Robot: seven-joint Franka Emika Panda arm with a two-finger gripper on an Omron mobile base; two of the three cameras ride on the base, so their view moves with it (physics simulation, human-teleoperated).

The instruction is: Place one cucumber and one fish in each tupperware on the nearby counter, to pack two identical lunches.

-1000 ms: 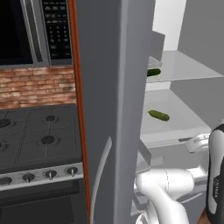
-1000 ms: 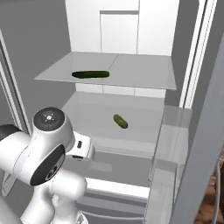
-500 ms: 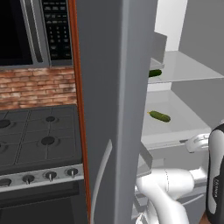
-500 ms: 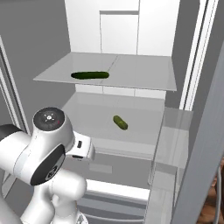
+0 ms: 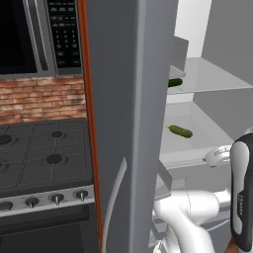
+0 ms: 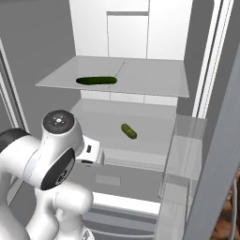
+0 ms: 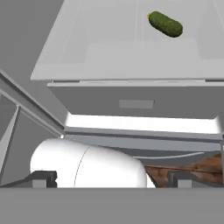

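Green cucumber (image 7: 165, 23) on fridge shelf (image 7: 109, 65), well beyond open end effector (image 7: 112, 178)

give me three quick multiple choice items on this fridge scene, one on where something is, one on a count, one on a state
1. Where does the long cucumber lie?
A. on the upper fridge shelf
B. on the stovetop
C. in the claw

2. How many cucumbers show in the open fridge?
A. one
B. two
C. four

3. What state is the claw in?
A. shut on a cucumber
B. open and empty
C. shut on nothing

Answers:
1. A, it rests on the upper shelf, above the short cucumber on the lower shelf.
2. B, one long and one short cucumber are there.
3. B, its dark tips stand wide apart in the hand view with nothing between them.
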